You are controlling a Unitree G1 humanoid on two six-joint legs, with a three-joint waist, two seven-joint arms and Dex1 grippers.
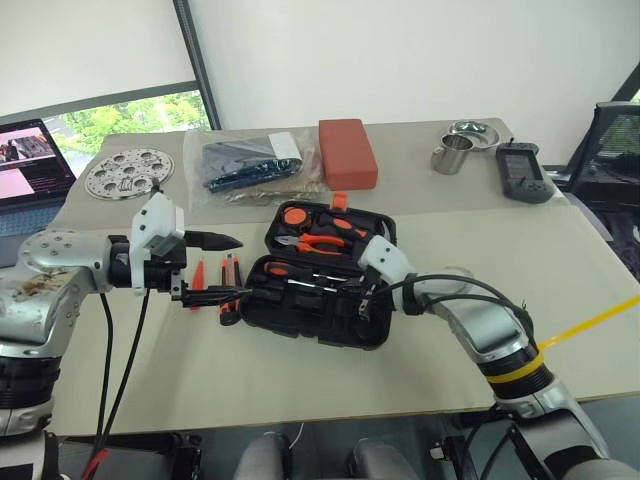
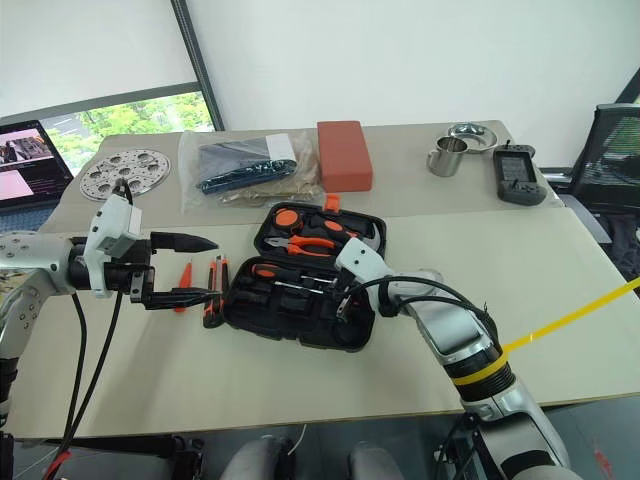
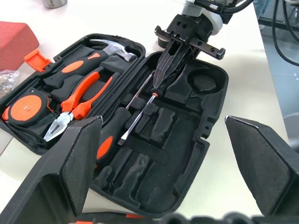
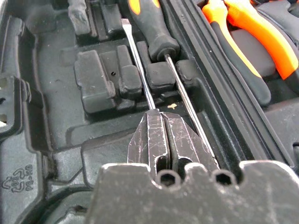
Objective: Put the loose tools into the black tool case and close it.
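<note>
Black tool case (image 1: 318, 300), lid open, is set on the table (image 1: 520, 270). The right gripper (image 3: 164, 77), closed on a screwdriver, is lowered into its front half beside another screwdriver (image 4: 140, 74); the left gripper (image 1: 215, 270) is held wide open, empty, just left of the case.

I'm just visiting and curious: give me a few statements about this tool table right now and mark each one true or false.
1. The black tool case lies open. True.
2. The right gripper is wide open. False: it is closed on a screwdriver, its tip inside the case.
3. The left gripper is open, beside the case. True.
4. The steel cup sits inside the case. False: it stands at the table's far side.
5. Orange pliers rest in the case. True.
</note>
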